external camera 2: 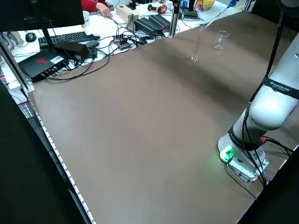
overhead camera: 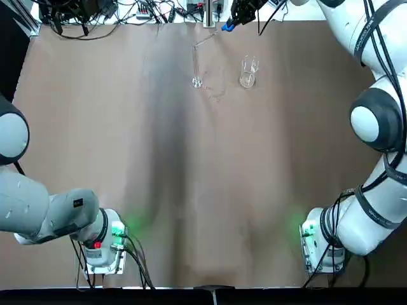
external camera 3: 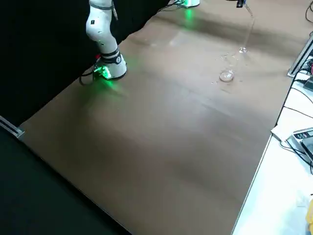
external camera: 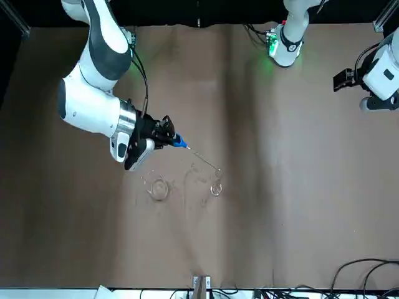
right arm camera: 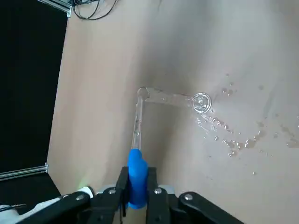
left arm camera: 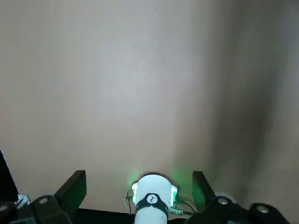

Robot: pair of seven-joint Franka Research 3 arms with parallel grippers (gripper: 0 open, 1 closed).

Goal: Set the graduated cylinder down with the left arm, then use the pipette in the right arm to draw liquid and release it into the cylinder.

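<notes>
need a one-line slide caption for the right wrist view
Right pincer holds the blue-bulbed pipette, tip at the graduated cylinder mouth.

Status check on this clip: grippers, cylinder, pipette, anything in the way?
Left gripper open, parked near its base. Right gripper shut on the pipette, stem tip at the mouth of the graduated cylinder, which stands on the table. Beaker beside, droplets around; nothing blocking.

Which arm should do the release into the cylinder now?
Right. The right gripper is shut on the pipette, whose tip sits at the mouth of the graduated cylinder. The left gripper is open, parked back by its base.
</notes>
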